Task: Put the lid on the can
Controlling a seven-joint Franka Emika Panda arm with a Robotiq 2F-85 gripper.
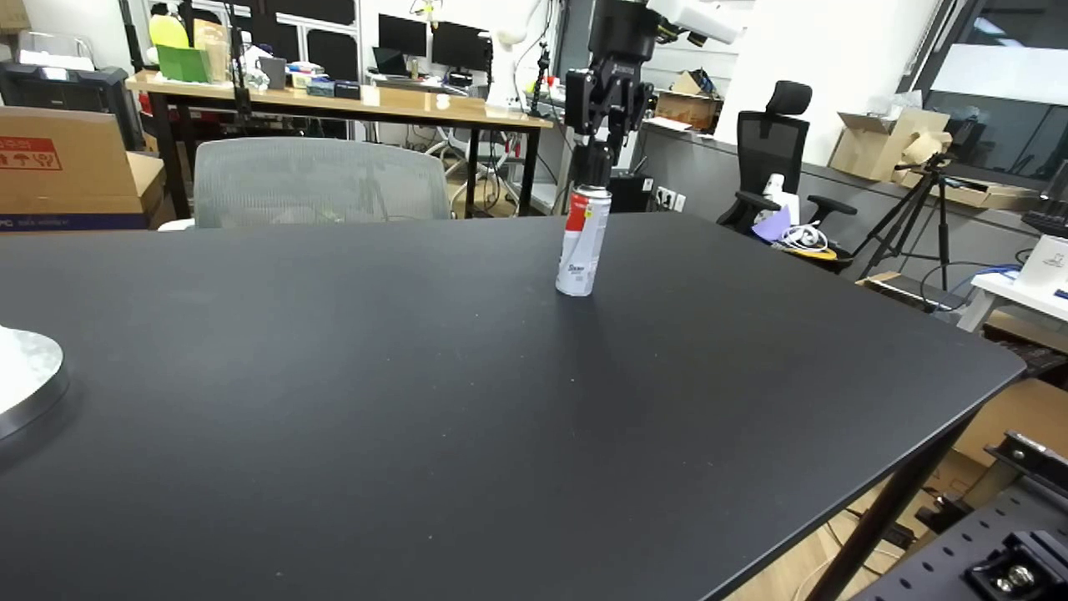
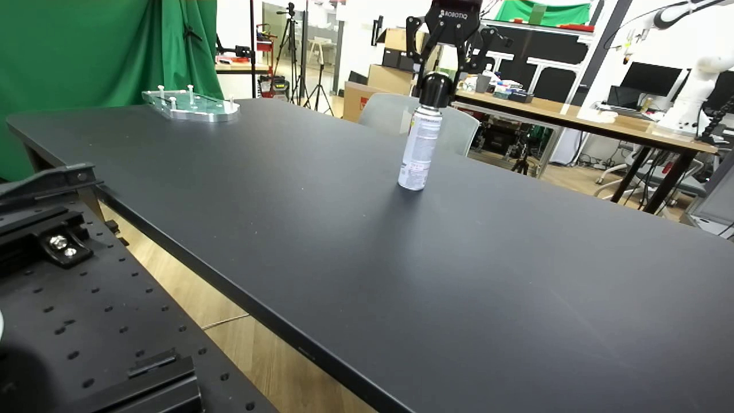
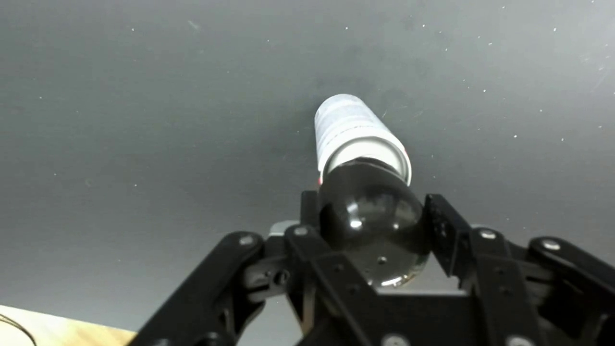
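Holding: the gripper [image 3: 373,216] is clamping the lid [image 2: 437,89], its fingers [image 3: 444,230] standing apart by just the lid's width and pressing on both sides.
Lid: it is sitting over the top of the can [image 1: 583,246], dome upward, and appearing to touch it; how firmly it is seating is not showing.
Rim: in the wrist view the can's pale rim is showing past the lid's lower edge.
Can: it is standing on its base on the dark table [image 1: 417,401], nearer the far edge in an exterior view, its white body showing a red patch near the top.
Table: it is also bearing a clear, metal-rimmed plate [image 2: 200,117], lying well apart from the can.
Grey chair [image 1: 321,184]: it is standing just behind the table in both exterior views.
Cardboard box [image 1: 83,179]: it is standing near the grey chair.
Wooden bench [image 1: 400,104]: it is standing farther back, beyond the grey chair.
Green curtain [image 2: 74,57]: it is hanging behind the clear plate.
Tripod [image 1: 934,171]: it is standing beside a black office chair [image 1: 772,150].
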